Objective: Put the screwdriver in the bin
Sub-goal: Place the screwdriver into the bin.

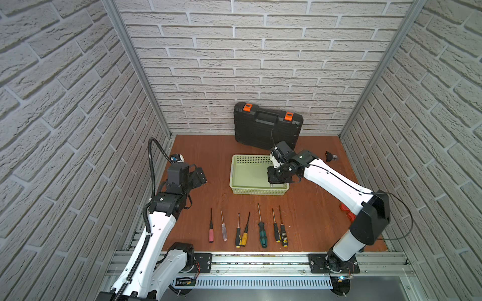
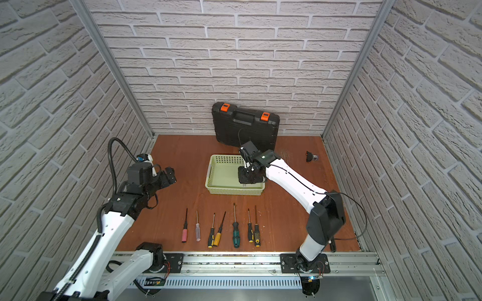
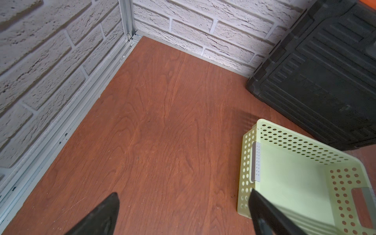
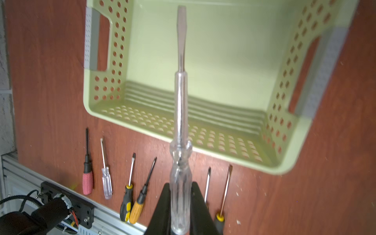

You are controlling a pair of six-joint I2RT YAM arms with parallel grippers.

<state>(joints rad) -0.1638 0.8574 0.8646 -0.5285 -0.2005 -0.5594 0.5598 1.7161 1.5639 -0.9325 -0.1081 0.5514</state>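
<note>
Right wrist, pincer: right gripper [image 4: 180, 184] clenched on the clear handle of the screwdriver [image 4: 180, 122]; the shaft points out over the floor of the bin [image 4: 86, 105].
Right wrist, risk: the slick handle may slip or swing; it seems to sit over the near rim, so the screwdriver could tip out.
Right wrist, writing: none.
Top views, position: right gripper hangs over the bin's near right corner; left gripper [image 1: 198, 177] is well apart, over bare table [image 1: 208, 156].
Top views, risk: a release this near the rim could drop the screwdriver among the 7 spares [image 1: 262, 232].
Top views, writing: none legible.
Left wrist, pincer: left gripper spread wide, holding nothing.
Left wrist, writing: toolcase [image 3: 325, 81] moulding unreadable.
</note>
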